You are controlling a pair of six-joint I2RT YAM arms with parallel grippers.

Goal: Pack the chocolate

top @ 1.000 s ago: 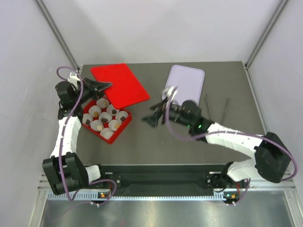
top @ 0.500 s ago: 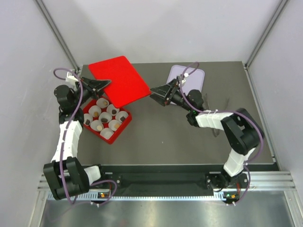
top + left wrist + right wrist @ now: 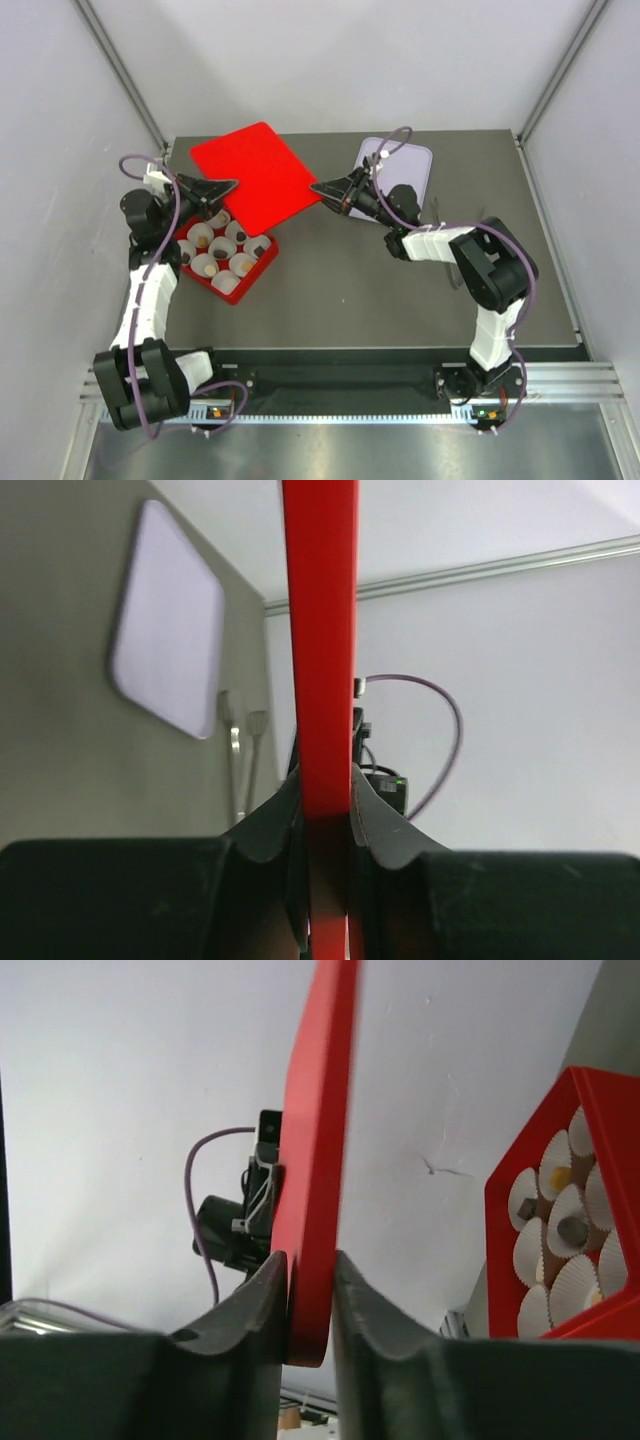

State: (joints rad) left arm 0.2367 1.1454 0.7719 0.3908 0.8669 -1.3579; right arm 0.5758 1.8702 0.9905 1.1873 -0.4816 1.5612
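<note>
The chocolate (image 3: 222, 253) lies as small dark and tan pieces in white paper cups inside the red box (image 3: 262, 264) at the left; several pieces (image 3: 571, 1228) also show in the right wrist view. A flat red lid (image 3: 255, 175) hangs tilted above the table behind the box. My left gripper (image 3: 230, 184) is shut on the lid's left edge, and the lid (image 3: 320, 630) runs edge-on between that gripper's (image 3: 323, 800) fingers. My right gripper (image 3: 317, 187) is shut on the lid's right corner, the lid (image 3: 315, 1160) pinched in that gripper (image 3: 310, 1295).
A pale lavender board (image 3: 403, 165) lies at the back right of the dark table (image 3: 360, 290). Two thin metal tweezers (image 3: 478, 226) lie to the right of it. The red box (image 3: 540, 1150) with its paper cups shows at the right of the right wrist view.
My right arm swung from the table's middle back to the lid's right corner and its jaws closed on it. The lid shifted slightly toward the back. The left gripper kept its hold.
</note>
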